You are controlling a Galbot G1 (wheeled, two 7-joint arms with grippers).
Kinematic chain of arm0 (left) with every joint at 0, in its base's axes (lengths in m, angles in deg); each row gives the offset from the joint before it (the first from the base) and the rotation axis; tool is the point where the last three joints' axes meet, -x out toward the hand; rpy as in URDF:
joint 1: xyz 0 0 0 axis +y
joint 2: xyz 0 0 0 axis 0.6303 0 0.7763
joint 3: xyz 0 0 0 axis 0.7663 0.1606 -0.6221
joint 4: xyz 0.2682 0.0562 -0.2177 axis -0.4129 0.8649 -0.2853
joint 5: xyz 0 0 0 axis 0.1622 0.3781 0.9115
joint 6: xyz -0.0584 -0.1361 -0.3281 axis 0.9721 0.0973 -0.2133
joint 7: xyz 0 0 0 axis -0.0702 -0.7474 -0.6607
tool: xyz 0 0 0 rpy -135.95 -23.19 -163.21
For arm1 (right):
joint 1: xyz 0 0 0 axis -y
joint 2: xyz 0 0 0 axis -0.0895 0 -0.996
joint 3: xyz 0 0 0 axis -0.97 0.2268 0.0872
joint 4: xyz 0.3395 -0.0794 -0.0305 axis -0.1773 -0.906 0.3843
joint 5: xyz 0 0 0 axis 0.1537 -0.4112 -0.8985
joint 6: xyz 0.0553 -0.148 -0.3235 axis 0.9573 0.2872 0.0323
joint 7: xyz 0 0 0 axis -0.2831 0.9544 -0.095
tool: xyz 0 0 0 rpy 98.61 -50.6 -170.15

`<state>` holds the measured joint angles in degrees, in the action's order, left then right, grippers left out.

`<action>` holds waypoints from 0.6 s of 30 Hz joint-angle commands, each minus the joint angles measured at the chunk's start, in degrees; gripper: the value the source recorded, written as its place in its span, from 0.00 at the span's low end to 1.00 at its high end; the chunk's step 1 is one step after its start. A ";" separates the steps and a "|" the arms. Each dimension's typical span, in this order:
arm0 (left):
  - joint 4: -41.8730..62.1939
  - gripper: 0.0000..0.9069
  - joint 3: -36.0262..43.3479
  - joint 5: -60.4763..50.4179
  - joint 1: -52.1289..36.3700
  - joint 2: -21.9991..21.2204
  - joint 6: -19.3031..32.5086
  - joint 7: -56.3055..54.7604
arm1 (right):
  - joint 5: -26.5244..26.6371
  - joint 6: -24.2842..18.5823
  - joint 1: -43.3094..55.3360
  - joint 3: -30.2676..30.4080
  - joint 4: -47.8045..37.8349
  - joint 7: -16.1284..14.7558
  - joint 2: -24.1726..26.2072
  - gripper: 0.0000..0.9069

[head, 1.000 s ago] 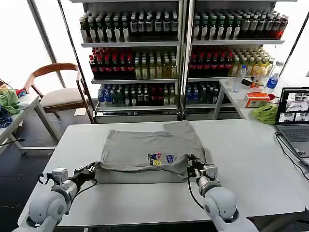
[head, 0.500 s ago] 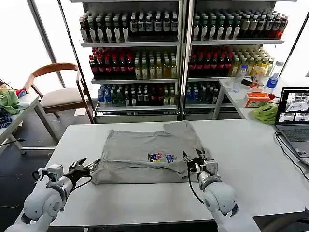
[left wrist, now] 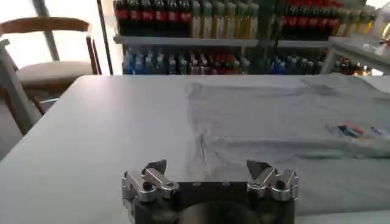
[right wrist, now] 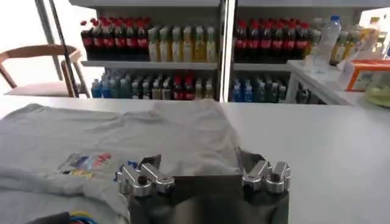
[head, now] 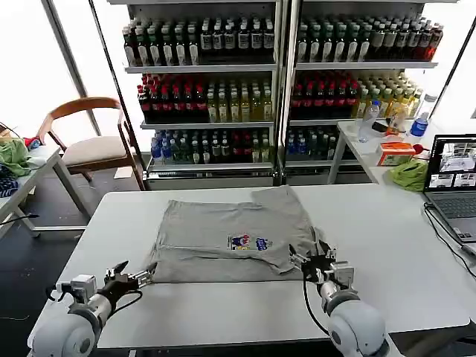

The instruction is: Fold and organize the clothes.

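While both arms are seen low at the near edge of the table, the scene is laid out as follows.

Shirt: a light grey short-sleeved shirt (head: 232,239) is spread on the white table (head: 387,238), partly folded, with its small multicoloured chest print (head: 248,242) facing up and one sleeve pointing toward the far edge.

Near hem: a doubled layer of cloth is seen along the side closest to the robot.

Left gripper: the left gripper (head: 132,277) is held just off the shirt's near left corner, fingers spread apart and nothing held between them; bare table and the shirt's edge are seen past its fingers in the left wrist view (left wrist: 210,173).

Right gripper: the right gripper (head: 314,262) is placed at the shirt's near right corner, fingers parted and empty; in the right wrist view (right wrist: 204,173) grey cloth is seen lying between and beyond the fingertips.

Surroundings: shelves of bottled drinks (head: 216,97) are seen behind the table, a wooden chair (head: 85,141) to the left and a laptop (head: 455,178) at the right.
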<state>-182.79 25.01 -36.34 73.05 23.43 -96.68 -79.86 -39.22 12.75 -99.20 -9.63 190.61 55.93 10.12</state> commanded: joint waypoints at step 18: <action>0.17 1.00 0.13 -1.52 2.90 -3.52 0.02 -0.16 | 3.18 -0.05 -8.40 -3.46 0.76 5.36 -0.39 0.33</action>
<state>-182.81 25.23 -37.55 75.23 20.45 -96.66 -79.95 -36.80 12.73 -105.36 -12.13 190.91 60.42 9.26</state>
